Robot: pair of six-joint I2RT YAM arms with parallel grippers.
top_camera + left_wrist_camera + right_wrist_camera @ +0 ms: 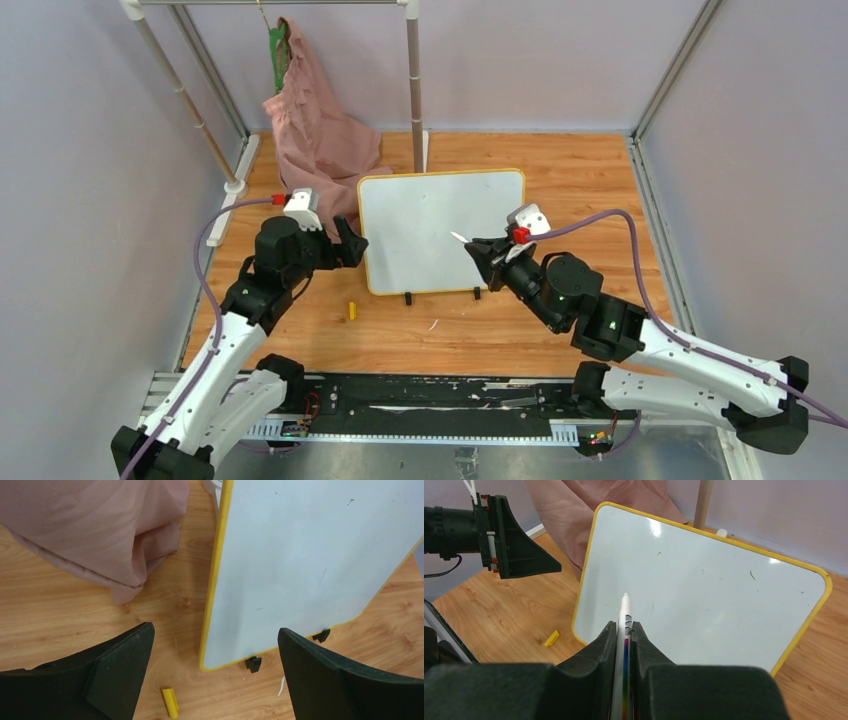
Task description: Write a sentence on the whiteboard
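Note:
The whiteboard (430, 225), glossy white with a yellow frame and two black feet, stands on the wooden table, and also shows in the left wrist view (310, 565) and the right wrist view (714, 595). Its face bears only a few tiny specks; no sentence shows on it. My right gripper (480, 250) (624, 626) is shut on a white marker (625, 607) with a rainbow stripe, its tip pointing at the board. I cannot tell whether the tip touches. My left gripper (350, 243) (215, 629) is open and empty, at the board's left edge.
A yellow marker cap (352, 309) (170, 702) lies on the table in front of the board's left corner. A pink cloth (315, 120) hangs from a rack and pools behind the board's left side. A rack pole (415, 80) stands behind the board.

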